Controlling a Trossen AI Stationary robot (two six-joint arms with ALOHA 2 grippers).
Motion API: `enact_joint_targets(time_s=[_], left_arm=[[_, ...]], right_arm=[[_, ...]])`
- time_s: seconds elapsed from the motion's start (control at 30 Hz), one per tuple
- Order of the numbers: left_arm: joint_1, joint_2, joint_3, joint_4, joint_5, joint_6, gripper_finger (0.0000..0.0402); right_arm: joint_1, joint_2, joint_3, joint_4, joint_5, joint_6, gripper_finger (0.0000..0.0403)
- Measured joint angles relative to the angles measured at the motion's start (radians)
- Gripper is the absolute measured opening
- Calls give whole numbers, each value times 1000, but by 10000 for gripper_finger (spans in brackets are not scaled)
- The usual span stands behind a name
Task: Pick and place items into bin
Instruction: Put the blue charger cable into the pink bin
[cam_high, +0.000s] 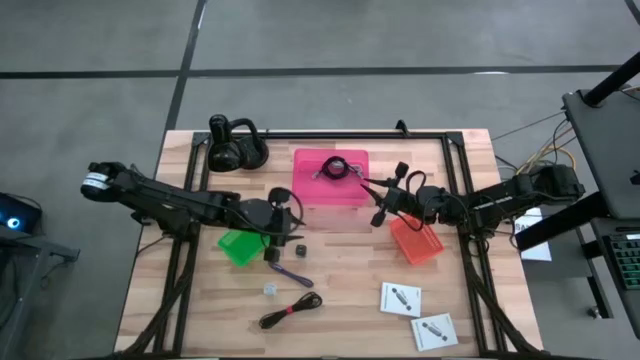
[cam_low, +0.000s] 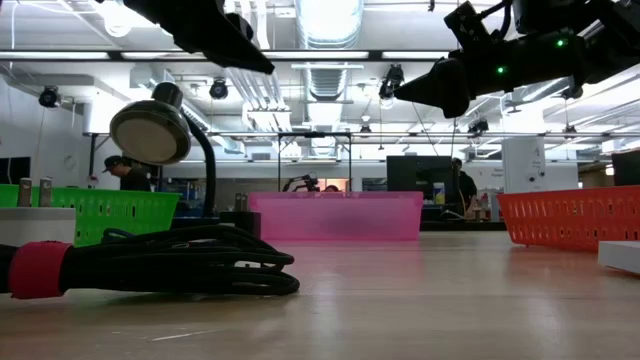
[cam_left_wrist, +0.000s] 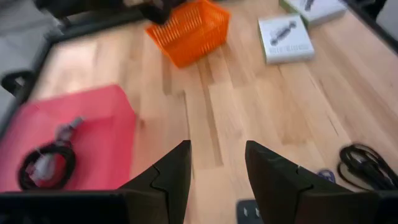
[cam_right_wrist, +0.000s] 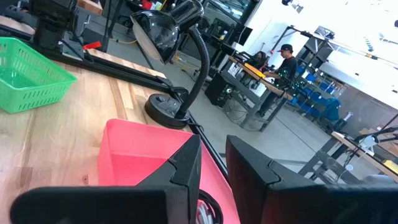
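Dark fingers of left gripper (cam_left_wrist: 214, 177) spread, empty, high over tabletop (cam_high: 340, 285) | right gripper (cam_right_wrist: 211, 171) parted, empty, above pink bin (cam_high: 331, 177) holding black coiled cable (cam_high: 333, 168) | best next: descend straight on tiny dark cube (cam_high: 297, 247), purple cable (cam_high: 291, 273) just beside.

A bin (cam_high: 330, 195) sits upper centre with a coiled cable (cam_high: 334, 169) inside, two packets (cam_high: 415, 314) lying lower right on the surface (cam_high: 340, 290).

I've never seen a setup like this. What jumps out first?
Three bright bins on the wooden table: a pink bin at the back centre already holding a black cable, a green bin to the left, an orange bin to the right. The right claw hangs by the pink bin.
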Motion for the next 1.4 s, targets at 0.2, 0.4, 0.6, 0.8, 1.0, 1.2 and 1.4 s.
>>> enact_joint_targets(time_s=[0.2,0.4,0.6,0.8,1.0,1.2,1.4], left_arm=[[-29,105,70,-131,-3,-78,137],[-55,198,153,-269,-5,-166,137],[-68,248,206,-359,-5,-291,137],[-88,261,209,-383,-5,-313,137],[-96,262,208,-385,-2,-363,137],[-125,268,201,-388,31,-408,137],[-149,316,192,-413,31,-411,137]], right_arm=[[0,0,0,0,0,-7,59],[0,0,0,0,0,-7,61],[0,0,0,0,0,-7,56],[0,0,0,0,-1,-7,59],[0,0,-1,0,-1,-7,60],[0,0,-1,0,-1,-6,54],[0,0,-5,-1,-1,-6,54]])
